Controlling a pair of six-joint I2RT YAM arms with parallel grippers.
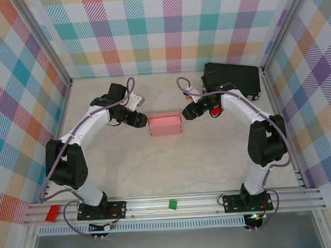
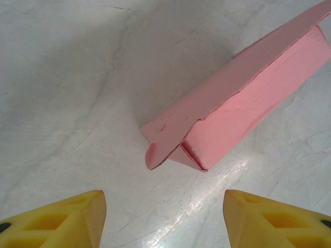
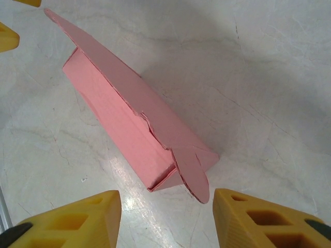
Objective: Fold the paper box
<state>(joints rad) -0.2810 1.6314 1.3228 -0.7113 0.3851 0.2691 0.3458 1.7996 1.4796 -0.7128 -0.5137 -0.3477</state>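
At the middle of the table (image 1: 211, 160), between both claws: paper box (image 1: 165, 124) part-formed, lid and end flaps not tucked.
I read the left gripper (image 2: 164, 206) and right gripper (image 3: 166, 206) as released, fingers apart, each just short of one end of the box and grasping nothing. Risk, as I judge it: the thin card is unrestrained. Uneven pressing from one end would slide or turn the box. Catching the rounded end flap (image 3: 194, 175) edge-on would crease it instead of tucking it.
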